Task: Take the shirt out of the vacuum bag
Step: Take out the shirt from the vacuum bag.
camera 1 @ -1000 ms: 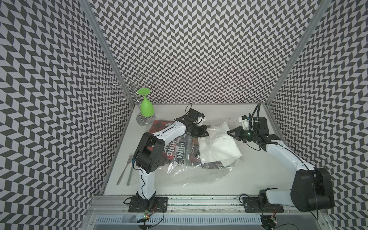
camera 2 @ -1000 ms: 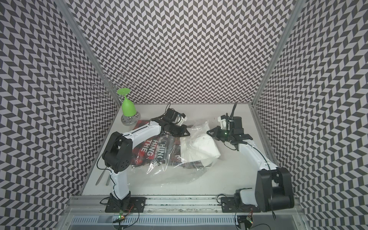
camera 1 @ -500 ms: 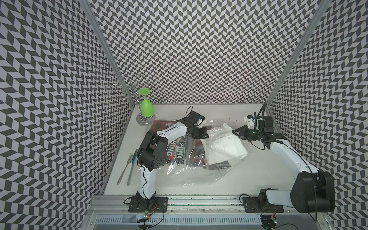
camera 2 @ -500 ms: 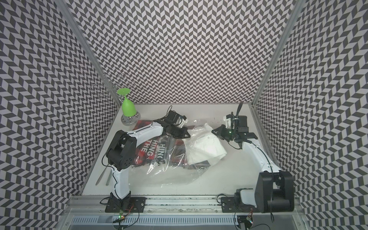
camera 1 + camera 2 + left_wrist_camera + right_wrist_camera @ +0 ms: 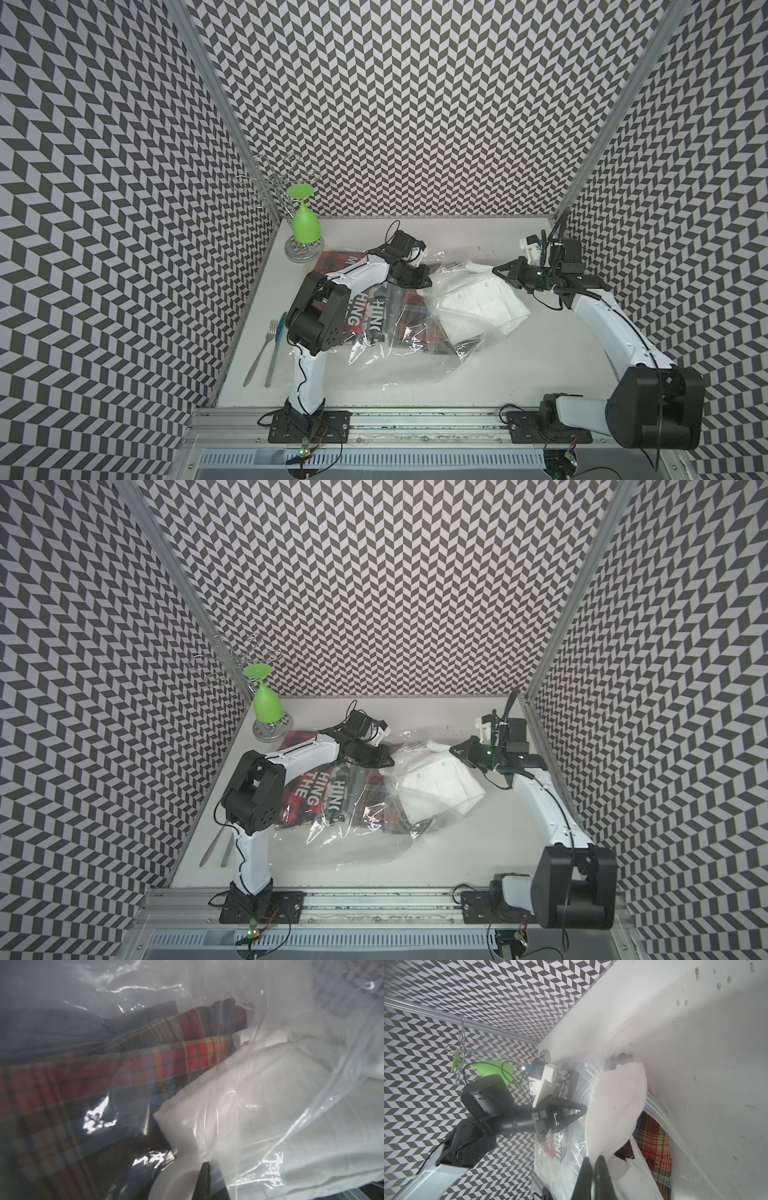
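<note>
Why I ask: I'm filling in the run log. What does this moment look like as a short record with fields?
left gripper: shut, apparently pinching the vacuum bag plastic
right gripper: shut on the white shirt
shirt: folded, plastic over part of it
in bag: red plaid cloth
beside it: red-and-black item with white lettering, in or under the bag, unclear
far left corner: green wine glass hanging upside down on wire rack
left table edge: fork and teal-handled utensil, side by side
</note>
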You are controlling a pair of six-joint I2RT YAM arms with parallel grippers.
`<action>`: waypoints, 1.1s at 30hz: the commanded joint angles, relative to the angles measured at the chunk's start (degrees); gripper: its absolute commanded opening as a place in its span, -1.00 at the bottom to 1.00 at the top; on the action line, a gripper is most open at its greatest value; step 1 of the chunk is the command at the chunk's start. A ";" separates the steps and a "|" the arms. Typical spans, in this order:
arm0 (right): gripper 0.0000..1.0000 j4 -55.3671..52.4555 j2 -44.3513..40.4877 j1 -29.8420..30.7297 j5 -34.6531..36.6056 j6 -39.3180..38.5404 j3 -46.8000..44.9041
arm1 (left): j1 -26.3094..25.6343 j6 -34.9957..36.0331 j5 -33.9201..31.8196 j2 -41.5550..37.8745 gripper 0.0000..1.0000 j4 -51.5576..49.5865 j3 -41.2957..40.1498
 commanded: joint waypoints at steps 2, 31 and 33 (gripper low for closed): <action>-1.00 3.13 -2.84 -2.79 -0.36 -1.09 2.75 | 1.27 1.62 -3.79 2.70 -1.00 -3.20 0.37; -1.00 10.68 11.12 -17.48 3.12 -3.02 -4.99 | 3.27 4.82 -7.91 4.26 -1.00 -7.07 0.78; -1.00 12.46 12.46 -18.85 2.85 -2.28 -5.05 | 3.63 4.90 -8.26 4.01 -1.00 -7.00 0.10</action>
